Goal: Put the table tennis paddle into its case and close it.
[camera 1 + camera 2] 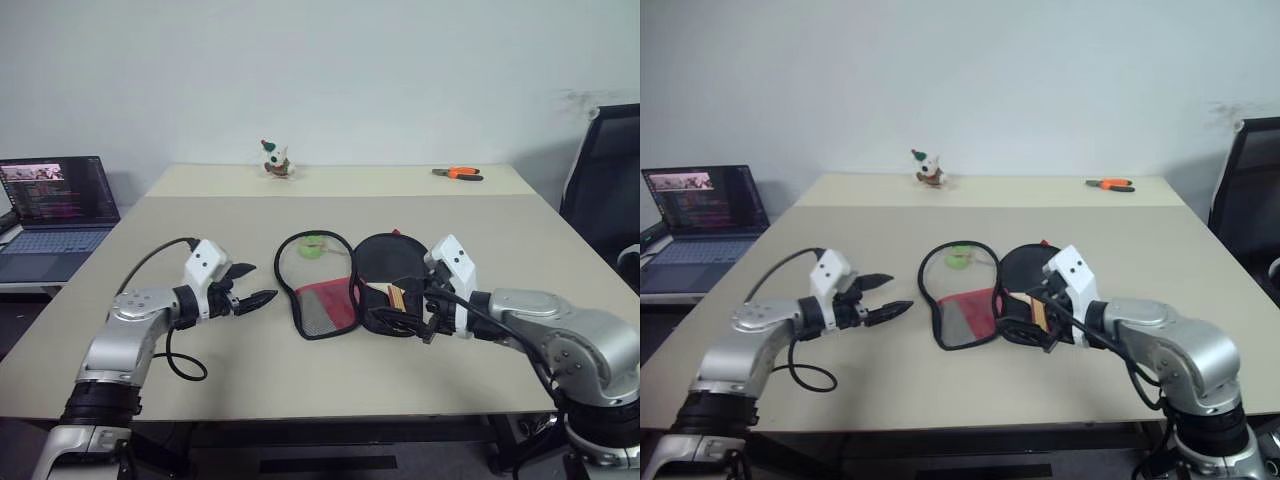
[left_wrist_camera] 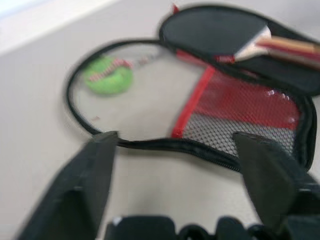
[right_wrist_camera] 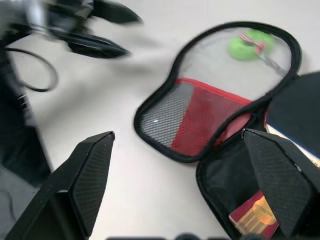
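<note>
The paddle (image 1: pixel 385 275) lies in the right half of the opened case (image 1: pixel 320 290), its round black rubber face inside the black fabric shell and its short, pale wooden handle (image 2: pixel 290 47), striped with red, pointing toward the right gripper (image 1: pixel 432 305). The case is spread flat like an open book near the middle of the beige table (image 1: pixel 200 390). Its left flap is a rounded, paddle-shaped panel edged with a black zipper; the far part is see-through mesh, and the near part is a red and grey net pocket. A small, fuzzy green charm (image 1: pixel 313 247) shows at about 12 o'clock within that flap.

The left gripper (image 1: pixel 250 285) hovers at 9 o'clock of the case, apart from it, its two black, tapered fingers spread with nothing between them. The right gripper sits at 3 o'clock of the case, just at the handle end; in its wrist view its textured black fingers (image 3: pixel 90 175) stand wide apart and hold nothing.

At the table's far edge, at 12 o'clock, stands a small toy figure (image 1: pixel 276 160), and at 1 o'clock lie orange-handled pliers (image 1: pixel 458 173). A laptop (image 1: pixel 55 215) sits open off the table at 10 o'clock.
</note>
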